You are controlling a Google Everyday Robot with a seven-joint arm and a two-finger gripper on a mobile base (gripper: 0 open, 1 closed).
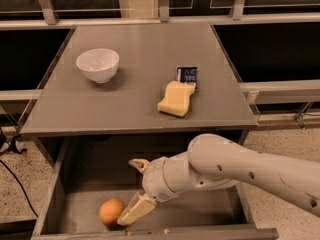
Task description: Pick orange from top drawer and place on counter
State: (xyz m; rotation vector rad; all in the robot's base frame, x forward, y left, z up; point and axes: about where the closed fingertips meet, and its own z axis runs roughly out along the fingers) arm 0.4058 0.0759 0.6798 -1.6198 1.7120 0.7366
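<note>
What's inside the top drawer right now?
The orange lies near the front left of the top drawer, with the open gripper right beside it. The arm covers the floor to the right, so anything there is hidden.

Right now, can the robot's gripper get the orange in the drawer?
Probably yes. The top drawer is pulled open, the open gripper is inside it right beside the orange, and nothing lies between them.

Warm, evenly spread light from above falls on the counter [135, 99], with a faint shadow beside the white bowl [98, 64]. The top drawer [80, 204], lower centre, sits in shade. There the gripper [136, 188] hangs, jaws apart, beside the orange [111, 212]. The upper corners are near black, and edges look soft.
</note>
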